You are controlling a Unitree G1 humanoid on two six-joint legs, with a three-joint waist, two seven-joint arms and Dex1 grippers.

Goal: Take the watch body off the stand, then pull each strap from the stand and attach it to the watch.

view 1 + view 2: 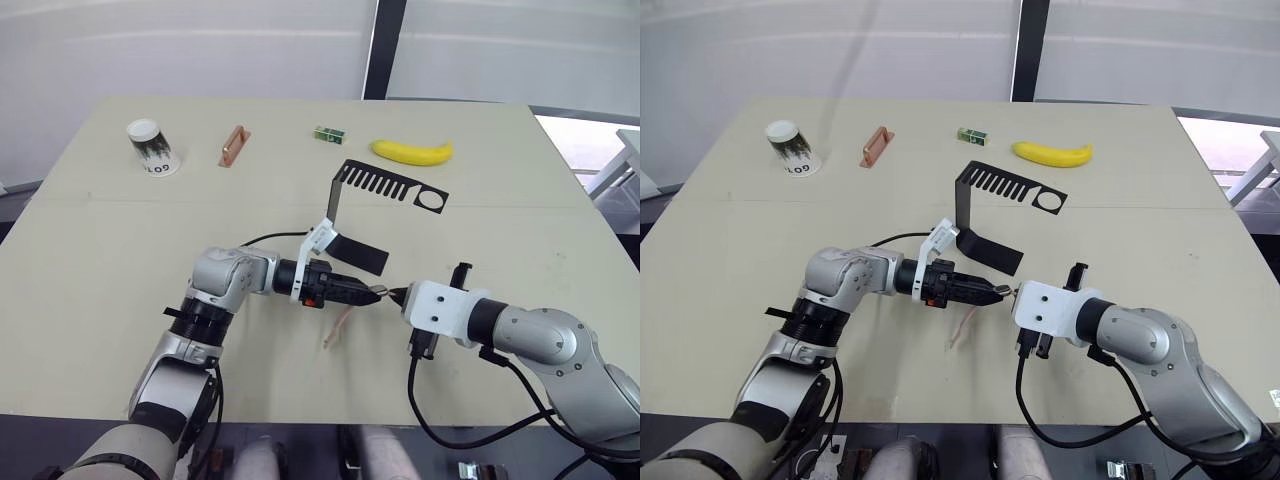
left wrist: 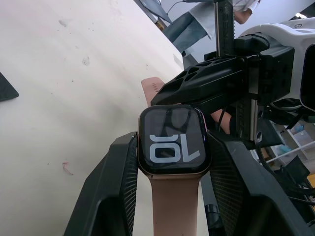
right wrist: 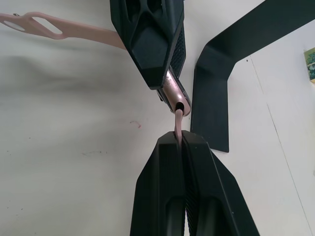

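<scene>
Left wrist view: left gripper (image 2: 172,162) clamped by its two black fingers on the small square black-faced watch body (image 2: 172,140), screen showing pale digits, rim rosy-silver. One salmon-pink flat strap (image 2: 173,206) already joined to the case on the near side, running back between the fingers. Right wrist view: right gripper (image 3: 181,140) pressed shut on the second salmon-pink strap (image 3: 177,120), whose free end meets the edge of the case; the attached strap's holed tail (image 3: 54,27) trails off over the table. Head views: both grippers meet tip to tip just above the pale beige tabletop (image 1: 120,250), front of centre, with the loose pink tail hanging down to the surface. Thin black bent sheet-metal stand (image 1: 385,185) just behind the left gripper, base flat, comb-slotted arm with round hole on top, slots bare. Far edge, well apart: white paper cup (image 1: 152,147) standing upside down, copper-coloured rectangular bar (image 1: 233,146), small green box (image 1: 328,134), yellow banana (image 1: 412,152).
</scene>
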